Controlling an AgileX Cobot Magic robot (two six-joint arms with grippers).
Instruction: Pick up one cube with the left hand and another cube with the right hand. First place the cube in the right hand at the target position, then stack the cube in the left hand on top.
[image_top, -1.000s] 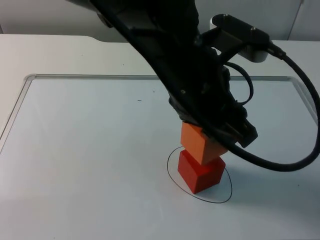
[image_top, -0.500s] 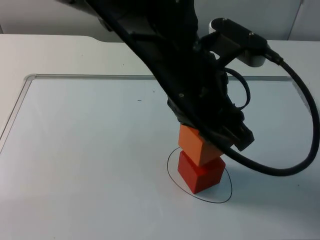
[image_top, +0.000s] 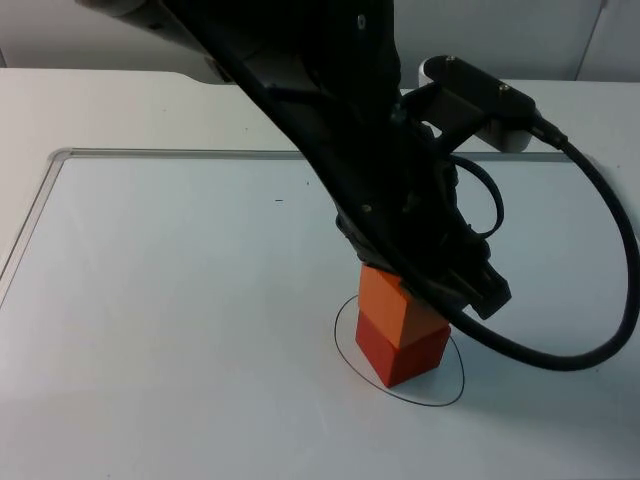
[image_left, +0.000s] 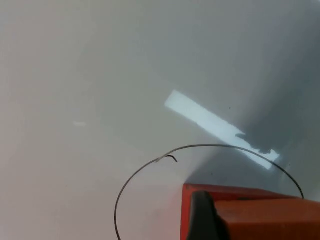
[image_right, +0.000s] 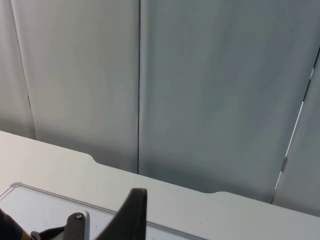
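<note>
A red cube (image_top: 400, 352) is seen standing inside a thin black circle (image_top: 345, 365) drawn on the white table top (image_top: 160, 320), toward the near side of the scene and a little right of centre. An orange cube (image_top: 392, 302) is set directly on top of it, its faces turned slightly out of line with those of the red cube below.

The left gripper (image_top: 425, 290) is reached down from the far left across the table to the stack, and its fingers are clamped on the orange cube, which is pressed onto the red cube. In the left wrist view, one black fingertip (image_left: 202, 217) is laid against the side of the orange cube (image_left: 260, 220), and the edge of the red cube (image_left: 186, 210) is made out just beside it. The drawn circle (image_left: 150, 167) is seen curving around the stack there, with a bright strip of reflected light (image_left: 210, 122) lying on the table beyond it.

The right arm is held in waiting, raised away from the work. In the right wrist view, one black fingertip (image_right: 134, 212) of the right gripper is seen against the grey partition wall (image_right: 200, 90) and the far edge of the table (image_right: 65, 175). Whether that claw is apart or together cannot be told.
</note>
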